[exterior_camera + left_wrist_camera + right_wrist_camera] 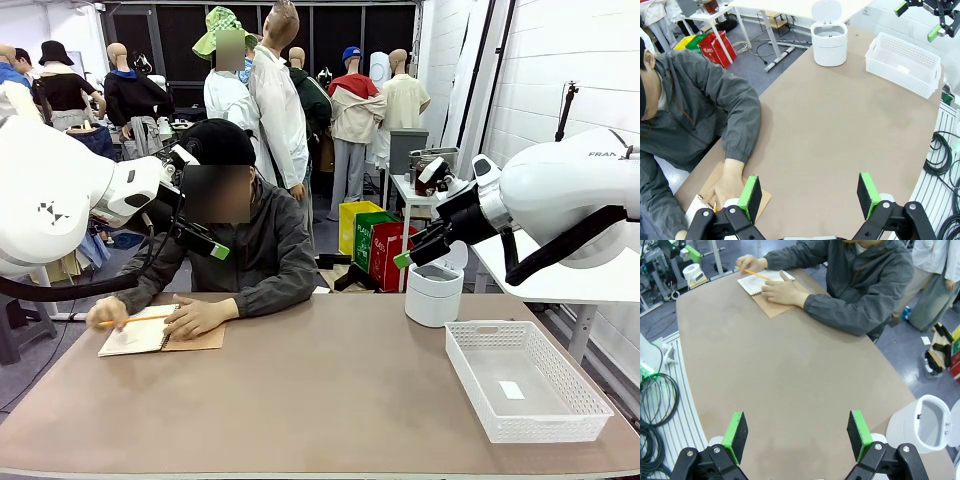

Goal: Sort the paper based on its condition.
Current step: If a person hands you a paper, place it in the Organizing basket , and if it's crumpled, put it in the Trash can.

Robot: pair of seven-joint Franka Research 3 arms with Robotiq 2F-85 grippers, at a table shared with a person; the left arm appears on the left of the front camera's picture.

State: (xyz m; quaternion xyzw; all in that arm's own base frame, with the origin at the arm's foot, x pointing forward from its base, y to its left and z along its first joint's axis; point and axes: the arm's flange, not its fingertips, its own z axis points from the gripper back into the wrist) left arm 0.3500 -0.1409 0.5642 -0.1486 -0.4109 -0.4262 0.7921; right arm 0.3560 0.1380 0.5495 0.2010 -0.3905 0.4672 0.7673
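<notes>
No loose paper is in view. At the table's far left a person writes with an orange pencil (135, 320) on the open page of a spiral notebook (135, 335) (752, 284), the other hand (200, 318) flat on it. My left gripper (207, 206) (810, 192) hangs open high above that corner, nothing between its green pads. My right gripper (418, 215) (797, 432) is also open and empty, held high over the table's right side near the bin. In the left wrist view the right gripper (917, 20) shows far off.
A white mesh basket (470, 360) (875, 55) stands at the right front with a small white label on its floor. A white bin (433, 295) (829, 42) (927, 422) with its lid raised stands behind it. The brown table (320, 390) is bare in the middle.
</notes>
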